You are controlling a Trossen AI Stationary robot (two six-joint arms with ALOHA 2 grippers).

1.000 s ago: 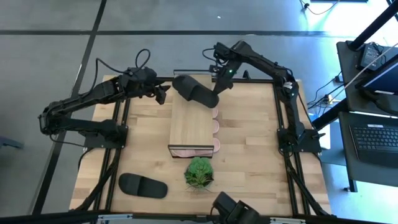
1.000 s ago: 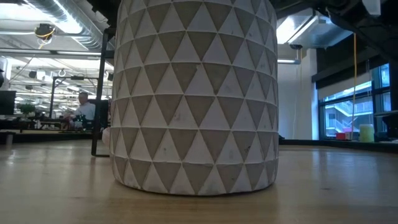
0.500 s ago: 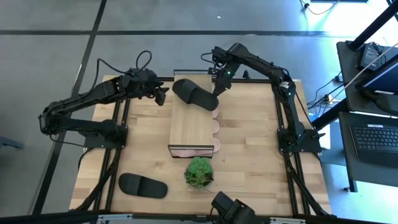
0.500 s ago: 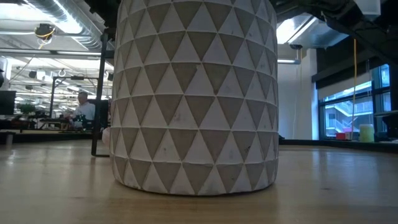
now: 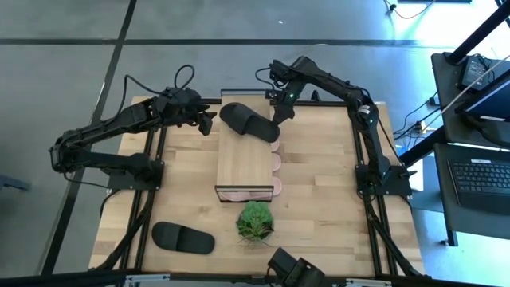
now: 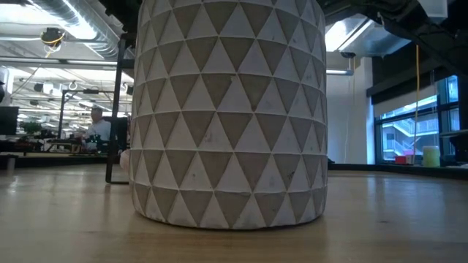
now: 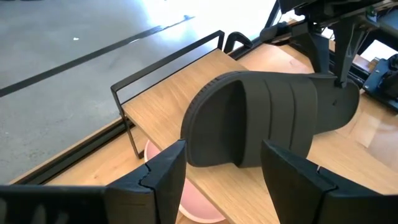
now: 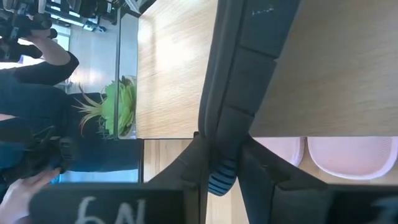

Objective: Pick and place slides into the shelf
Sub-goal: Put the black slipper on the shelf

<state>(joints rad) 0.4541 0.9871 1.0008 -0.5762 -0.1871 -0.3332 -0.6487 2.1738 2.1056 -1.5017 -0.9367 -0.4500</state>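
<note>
A black slide (image 5: 249,122) lies over the far end of the light-wood shelf (image 5: 247,163), with my right gripper (image 5: 276,119) shut on it. My left gripper (image 5: 208,123) hovers open just off the shelf's far-left corner; in its wrist view its fingers (image 7: 171,177) frame the slide (image 7: 267,118) without touching. Pink slides (image 5: 276,155) sit inside the shelf, their ends sticking out of its right side and its near end (image 5: 245,194). A second black slide (image 5: 183,237) lies flat on the table near the near-left corner. My right gripper pinches the black slide's heel end (image 8: 221,163), the end away from the strap, between its two fingers (image 8: 199,155). The fingers come from above at a slant. The strap end (image 7: 205,134) appears to rest on the shelf's top plank.
A green plant (image 5: 255,221) in a triangle-patterned pot (image 6: 228,109) stands just in front of the shelf's near end and fills the low view. A dark wire rail (image 7: 168,59) runs along the shelf's far end. A person (image 8: 37,93) stands beyond the table.
The right gripper has carried the black slide a little toward the near edge and down over the shelf's far end, staying shut on it. The slide now lies flatter over the plank.
</note>
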